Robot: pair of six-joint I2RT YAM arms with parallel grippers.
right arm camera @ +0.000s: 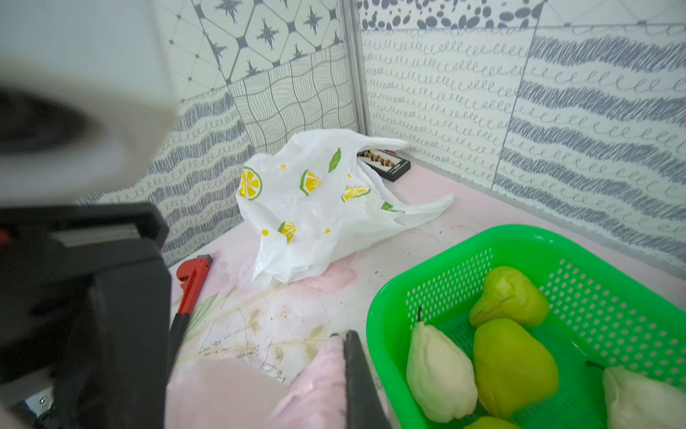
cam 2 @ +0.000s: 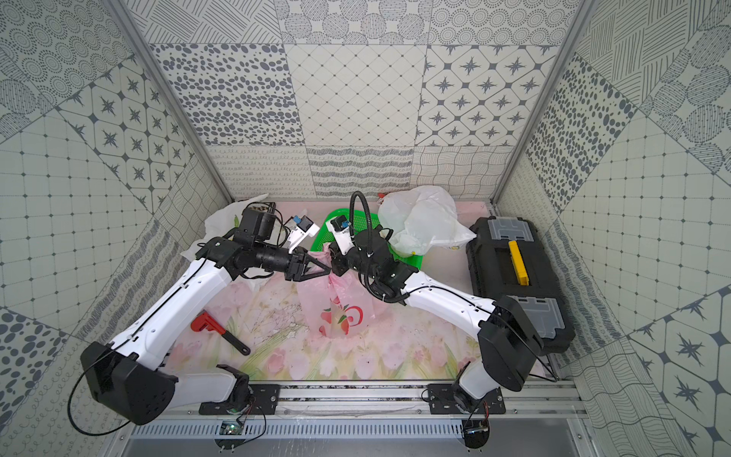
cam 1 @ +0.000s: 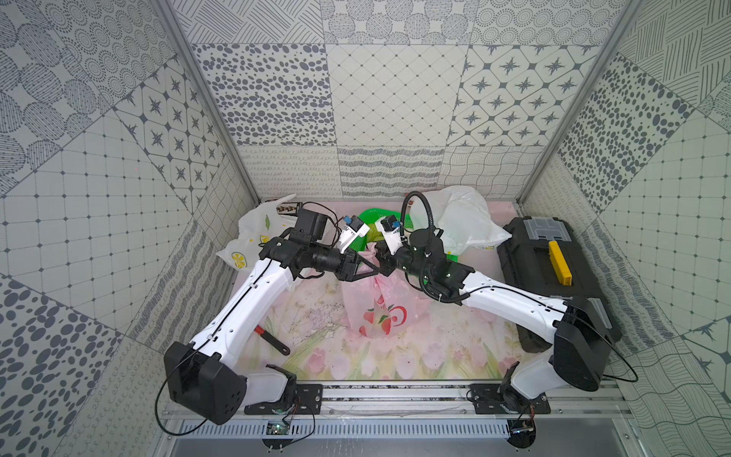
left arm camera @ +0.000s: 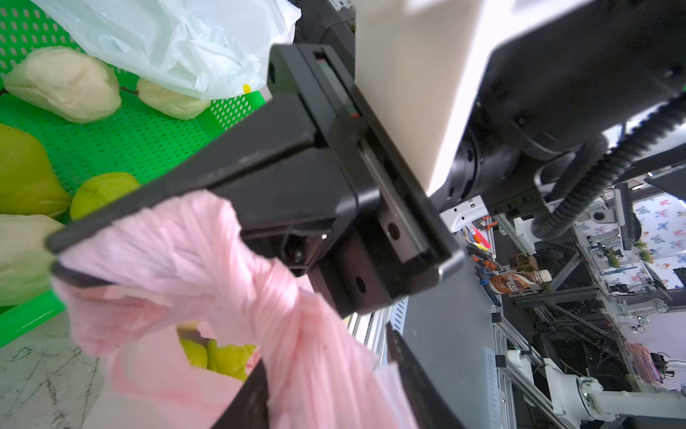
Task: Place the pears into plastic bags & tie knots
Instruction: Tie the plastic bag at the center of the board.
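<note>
Pink bag [cam 1: 375, 312], pears [left arm camera: 222, 356] inside, sits just below both pincers, one twisted handle [left arm camera: 178, 237] pinched in the shut right pincer [left arm camera: 59, 256], the left pincer [cam 2: 325, 271] parted loosely around the same one; it should close near the twist, then the right should let go.

My left gripper [cam 1: 374, 272] and right gripper [cam 1: 381, 261] meet on top of the pink bag [cam 1: 379, 316]; a green basket [cam 1: 366, 217] sits at its twelve o'clock.
</note>
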